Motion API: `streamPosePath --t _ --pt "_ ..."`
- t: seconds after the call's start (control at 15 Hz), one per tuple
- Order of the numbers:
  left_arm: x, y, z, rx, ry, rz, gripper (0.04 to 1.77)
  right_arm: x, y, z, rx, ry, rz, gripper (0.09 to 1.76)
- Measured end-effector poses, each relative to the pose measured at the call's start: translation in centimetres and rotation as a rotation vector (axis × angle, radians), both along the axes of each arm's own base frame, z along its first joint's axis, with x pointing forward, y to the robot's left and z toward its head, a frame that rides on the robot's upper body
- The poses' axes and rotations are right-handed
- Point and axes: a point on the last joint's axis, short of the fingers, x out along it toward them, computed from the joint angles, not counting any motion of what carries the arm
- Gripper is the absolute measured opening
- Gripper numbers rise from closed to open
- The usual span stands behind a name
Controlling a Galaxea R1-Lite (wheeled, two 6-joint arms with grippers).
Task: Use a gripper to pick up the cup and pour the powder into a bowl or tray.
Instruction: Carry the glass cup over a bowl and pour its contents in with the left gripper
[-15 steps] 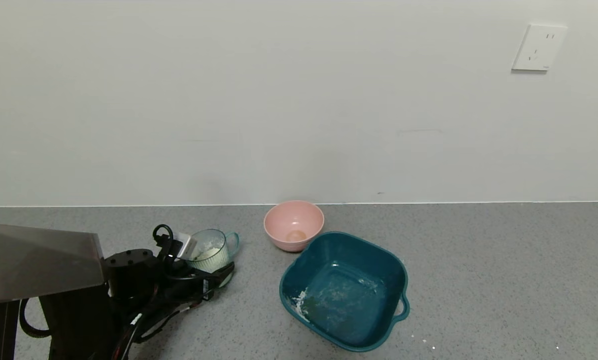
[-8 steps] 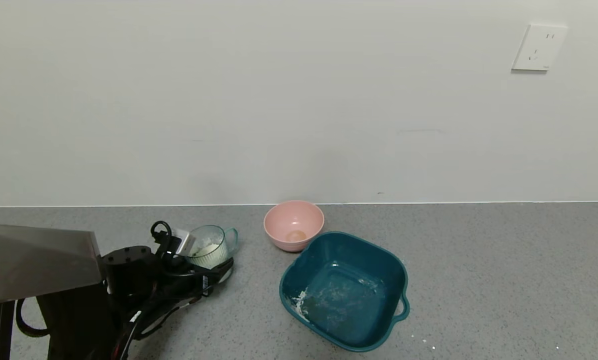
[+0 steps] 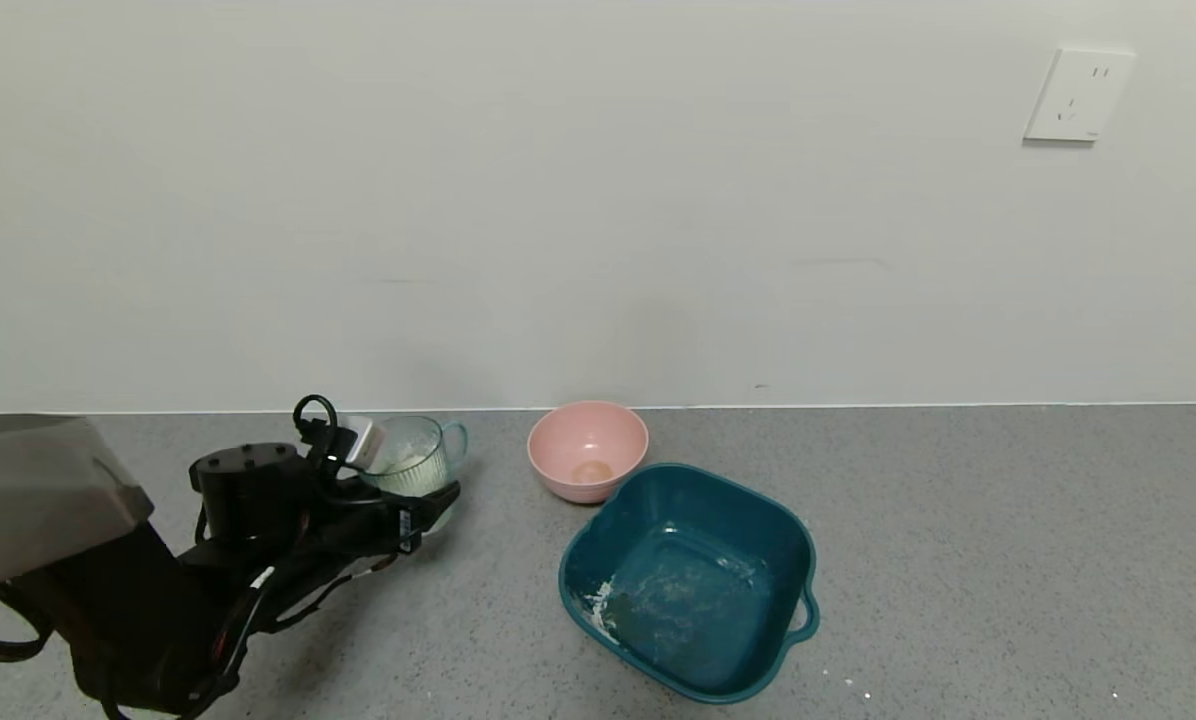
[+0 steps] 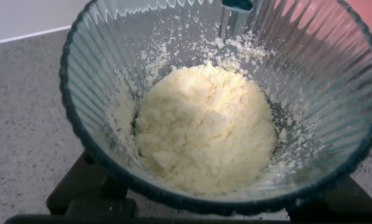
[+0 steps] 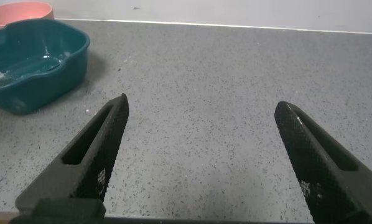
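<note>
My left gripper (image 3: 420, 490) is shut on the cup (image 3: 415, 462), a ribbed pale teal mug held upright a little above the grey counter, its handle toward the pink bowl (image 3: 588, 450). The powder (image 3: 408, 468) lies in the cup. In the left wrist view the cup (image 4: 335, 93) fills the picture with a heap of white powder (image 4: 204, 130), and a black finger (image 4: 80, 193) shows on each side below it. The pink bowl stands to the cup's right by the wall. My right gripper (image 5: 201, 104) is open and empty over bare counter, out of the head view.
A large dark teal tub (image 3: 580, 560) with powder smears stands in front of the pink bowl, touching it; it also shows in the right wrist view (image 5: 30, 62). White specks lie on the counter (image 3: 848, 684). A wall socket (image 3: 1078, 95) is at the upper right.
My left gripper has risen with the cup, lifting it off the counter and slightly toward the wall. The bowl and tub have not moved.
</note>
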Motion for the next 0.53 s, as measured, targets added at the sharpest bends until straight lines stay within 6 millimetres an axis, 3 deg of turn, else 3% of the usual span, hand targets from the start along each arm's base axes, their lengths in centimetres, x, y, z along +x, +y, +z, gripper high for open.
streamPosePath --t 0.53 --pt "2.2 -3.3 6.0 0.088 -0.029 0.122 1.31 0.0 0.0 0.0 0.000 0.000 0.001 1.71"
